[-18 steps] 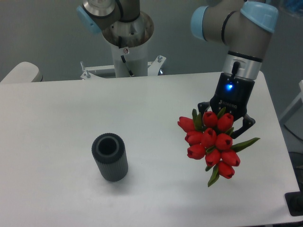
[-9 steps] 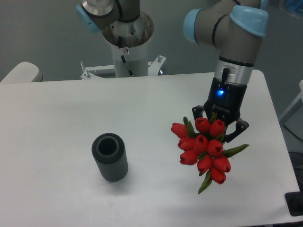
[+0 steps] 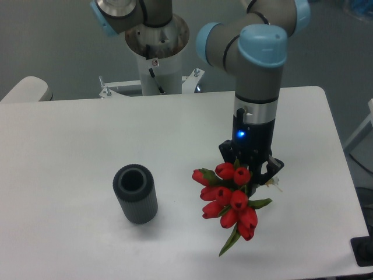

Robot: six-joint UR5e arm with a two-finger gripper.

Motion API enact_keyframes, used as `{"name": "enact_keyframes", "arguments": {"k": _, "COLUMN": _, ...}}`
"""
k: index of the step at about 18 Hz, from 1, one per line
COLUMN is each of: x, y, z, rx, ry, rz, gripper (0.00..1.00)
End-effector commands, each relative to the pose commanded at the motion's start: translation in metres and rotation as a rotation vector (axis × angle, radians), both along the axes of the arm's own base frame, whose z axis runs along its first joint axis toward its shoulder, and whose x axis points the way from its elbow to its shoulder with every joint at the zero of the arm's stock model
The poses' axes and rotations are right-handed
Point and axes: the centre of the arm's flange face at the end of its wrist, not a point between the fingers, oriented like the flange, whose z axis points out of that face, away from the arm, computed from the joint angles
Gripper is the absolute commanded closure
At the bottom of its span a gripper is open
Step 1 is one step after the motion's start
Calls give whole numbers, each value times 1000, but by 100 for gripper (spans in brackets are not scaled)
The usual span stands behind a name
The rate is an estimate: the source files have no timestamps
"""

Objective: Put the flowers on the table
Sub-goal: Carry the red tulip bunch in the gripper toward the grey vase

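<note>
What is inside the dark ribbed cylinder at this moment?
The cylinder stands upright, its open mouth showing only a dark hollow; the bottom is hidden in shadow. The flowers are outside it, held in the hand.

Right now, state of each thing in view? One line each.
flowers: held in the gripper, buds toward the camera; they don't touch the table.
gripper: shut on the flowers, blue light lit.
ribbed cylinder vase: upright, empty, apart from the flowers on their left.
table: carries the vase.
</note>
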Motion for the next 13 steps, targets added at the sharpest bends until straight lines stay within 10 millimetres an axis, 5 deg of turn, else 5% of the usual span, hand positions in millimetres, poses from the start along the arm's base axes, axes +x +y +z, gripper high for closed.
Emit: {"name": "enact_keyframes", "arguments": {"k": 13, "x": 5, "y": -27, "z": -85, "rx": -228, "ry": -67, "rz": 229, "gripper": 71}}
